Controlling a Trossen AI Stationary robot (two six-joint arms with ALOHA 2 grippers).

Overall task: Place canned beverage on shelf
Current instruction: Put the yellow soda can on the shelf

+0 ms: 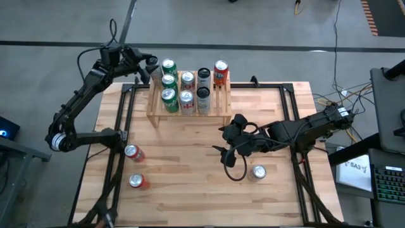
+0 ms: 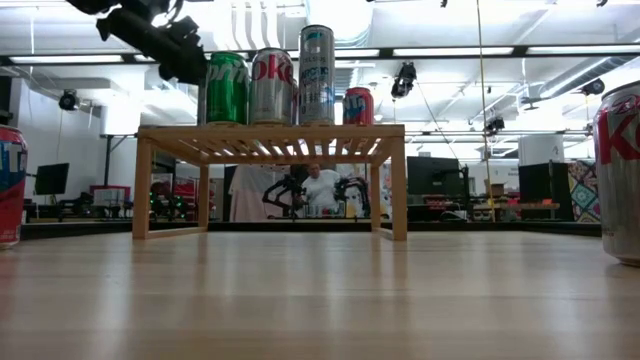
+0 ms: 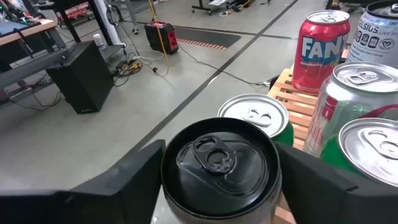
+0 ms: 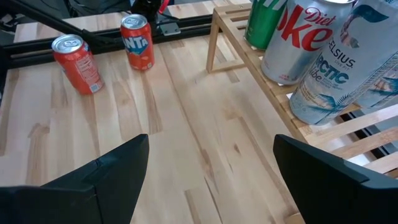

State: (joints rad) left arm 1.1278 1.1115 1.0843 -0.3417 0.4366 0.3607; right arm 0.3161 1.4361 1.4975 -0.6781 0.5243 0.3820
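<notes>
- Black can (image 3: 219, 169) sits between the two dark fingers (image 3: 127, 183) of the left gripper (image 1: 150, 65), near the upper left of the high view, at the far left corner of the shelf (image 1: 154, 107).
- I cannot tell if the fingers are squeezing the can or just letting go. They sit close on both sides of it, most likely to keep it from tipping.
- I also cannot tell if the can's bottom is down on the slats yet.
- Right beside it stand green cans (image 1: 169, 82) in a row, then silver and red cans (image 1: 187, 90), then tall cans (image 1: 203, 90), and an orange-red can (image 1: 220, 73) at the far right of the shelf.
- They stand in neat rows, likely so more cans can fit.
- The right gripper (image 1: 229, 147) waits in the middle of the table (image 1: 190, 183), with its fingers spread wide and nothing in them.
- One silver can (image 1: 258, 171) stands just by it, toward the lower right.
- Two red cans (image 1: 135, 166) wait at the lower left of the table, not on the shelf yet.
</notes>
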